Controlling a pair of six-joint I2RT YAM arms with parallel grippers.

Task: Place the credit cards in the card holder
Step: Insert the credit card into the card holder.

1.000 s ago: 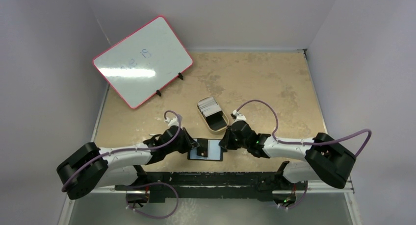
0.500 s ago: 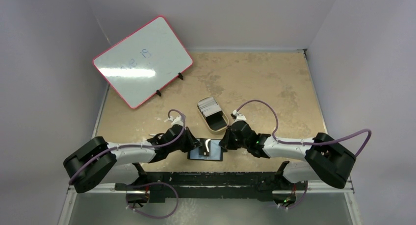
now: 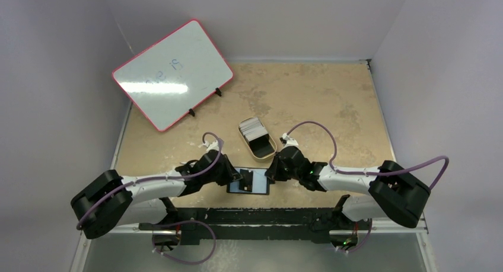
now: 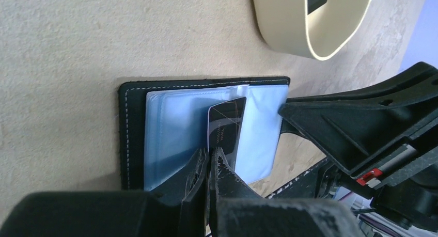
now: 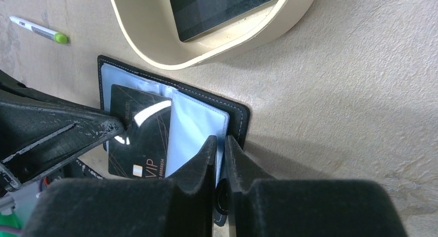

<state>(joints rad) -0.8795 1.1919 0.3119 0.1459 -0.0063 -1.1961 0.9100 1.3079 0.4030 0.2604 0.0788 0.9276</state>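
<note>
My left claw (image 4: 209, 167) pinches a card (image 4: 227, 126), long axis pointing ahead over the open holder (image 4: 124, 136); my right claw (image 5: 222, 149) clamps its right edge.

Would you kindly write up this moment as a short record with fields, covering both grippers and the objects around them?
left gripper: shut on a black card
right gripper: shut on the edge of the wallet
wallet: open, lying flat, bluish sleeves up
card: over the wallet's sleeves; cannot tell whether it is in a pocket
tin: just beyond the wallet, holds a stack of cards
pen: lying past the wallet
whiteboard: propped at the back left
</note>
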